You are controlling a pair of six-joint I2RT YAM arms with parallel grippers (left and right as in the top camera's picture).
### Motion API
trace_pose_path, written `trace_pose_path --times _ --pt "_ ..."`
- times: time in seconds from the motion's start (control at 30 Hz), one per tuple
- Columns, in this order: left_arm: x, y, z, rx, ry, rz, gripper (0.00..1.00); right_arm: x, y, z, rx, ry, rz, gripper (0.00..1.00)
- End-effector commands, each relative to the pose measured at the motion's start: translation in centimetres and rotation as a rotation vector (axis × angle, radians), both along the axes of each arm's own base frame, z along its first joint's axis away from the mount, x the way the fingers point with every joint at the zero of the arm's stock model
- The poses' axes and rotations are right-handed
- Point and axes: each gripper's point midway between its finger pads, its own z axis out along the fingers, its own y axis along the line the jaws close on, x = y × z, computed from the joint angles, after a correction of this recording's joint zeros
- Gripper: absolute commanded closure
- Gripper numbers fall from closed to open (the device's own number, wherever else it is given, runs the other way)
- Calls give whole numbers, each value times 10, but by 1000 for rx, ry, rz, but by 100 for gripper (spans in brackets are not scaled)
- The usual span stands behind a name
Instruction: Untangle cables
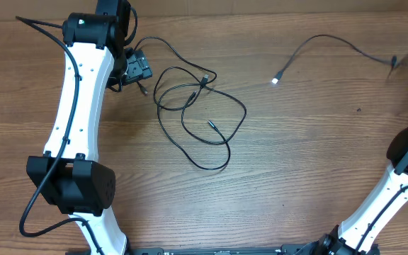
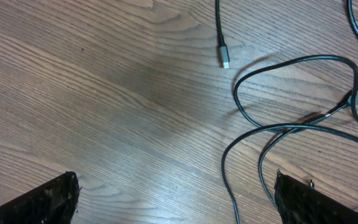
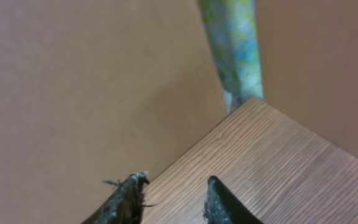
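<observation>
We judge the cables (image 1: 244,113), a light, limp, slippery tangle just beside the wide-open, empty left gripper (image 1: 134,69) with one strand well beyond it, best pinched behind a stiff plug tip (image 2: 224,56), while the right gripper (image 3: 174,196) stands slightly parted, seemingly empty.

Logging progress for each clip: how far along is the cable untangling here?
Done: one cable lies alone on the right side, clear of the rest. In hand: nothing; left jaws stand wide open beside the tangle, right jaws slightly apart and empty over a corner of the table. Left: the tangle's crossing loops are not yet separated.
</observation>
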Motion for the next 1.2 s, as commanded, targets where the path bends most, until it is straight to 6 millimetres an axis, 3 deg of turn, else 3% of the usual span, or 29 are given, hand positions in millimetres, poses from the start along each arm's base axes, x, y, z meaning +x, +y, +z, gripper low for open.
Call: trace_pose_path --times 0.0,0.07,0.1,0.13,0.2,0.4,0.53,0.7,1.03,1.17 --pt "0 1 4 22 -10 -21 0 -9 -19 0 -14 2 -50 57" --pt "0 1 4 22 -10 -21 0 -13 -23 -3 -6 13 -56 46" --pt "0 1 4 22 -10 -21 0 -16 -25 -7 3 26 -60 35" --pt "0 1 4 22 -10 -21 0 -20 -26 -12 18 45 -59 6" --pt "0 1 4 22 -10 -21 0 -22 -20 -20 49 72 -32 0" --pt "0 1 4 22 -10 -21 0 -32 22 -54 148 213 167 0" --pt "0 1 4 22 -10 -21 0 -70 50 -96 312 421 170 0" --pt "0 1 4 22 -10 -21 0 -115 80 -124 454 627 165 0" --pt "0 1 4 22 -10 -21 0 -183 102 -149 391 1031 67 0" --pt "0 1 4 22 -10 -21 0 -198 109 -177 423 1122 61 0"
